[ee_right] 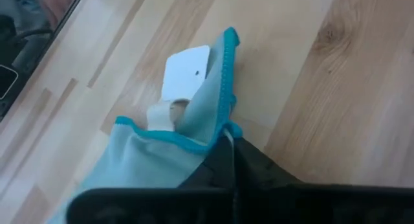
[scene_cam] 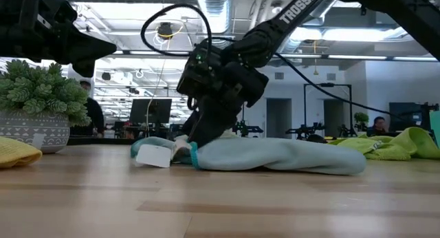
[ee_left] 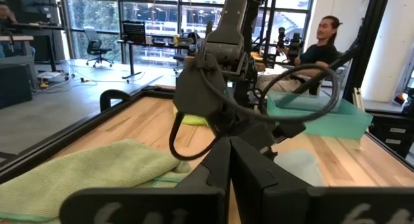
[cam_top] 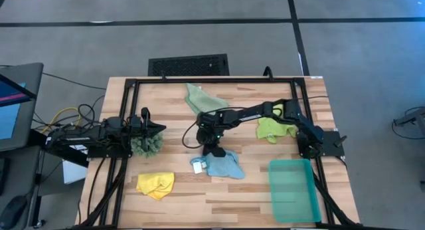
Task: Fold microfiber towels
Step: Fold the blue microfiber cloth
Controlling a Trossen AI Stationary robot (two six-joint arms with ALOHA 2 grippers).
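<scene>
The light blue towel (cam_top: 224, 165) lies crumpled at the surface's centre, its long axis running from ten to four o'clock. The right hand (cam_top: 211, 152) pinches its ten o'clock edge beside the white tag (ee_right: 186, 71). The left hand (cam_top: 158, 130), pressed together, waits well off toward nine.

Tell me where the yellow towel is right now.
In the high view, the yellow towel lies crumpled near the table's front-left corner, below the fuzzy dark-green clump and left of the light blue towel.
</scene>
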